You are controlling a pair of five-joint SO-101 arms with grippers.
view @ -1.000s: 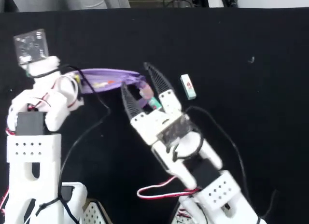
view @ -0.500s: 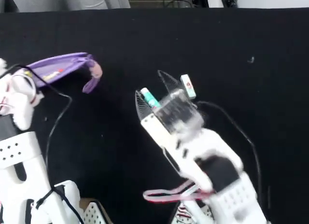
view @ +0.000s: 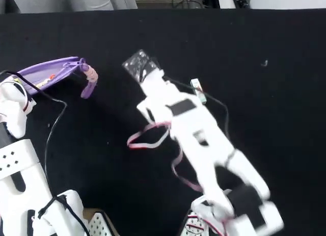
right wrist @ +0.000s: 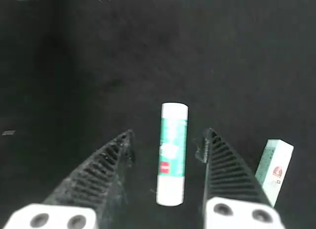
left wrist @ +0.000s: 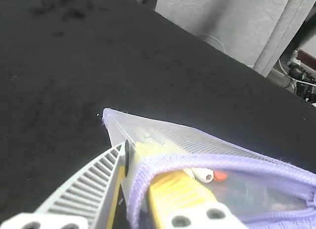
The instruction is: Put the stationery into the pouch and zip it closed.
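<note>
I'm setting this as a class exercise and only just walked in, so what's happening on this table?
The left claw is clamped on one end of the purple pouch, which has some stationery inside. The right claw hangs over the black table, jaws open on either side of a white-and-green glue stick that lies there ungripped. A small block, likely an eraser, lies beside it, also outside the pouch.

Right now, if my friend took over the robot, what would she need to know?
Left gripper: shut on the purple pouch, at the left side of the table.
Right gripper: open, one finger on each side of the glue stick, which lies on the table.
A small white block, likely an eraser, lies beside it.
Done: some stationery shows inside the pouch.
Left: put the glue stick and block in, then zip the pouch closed.
</note>
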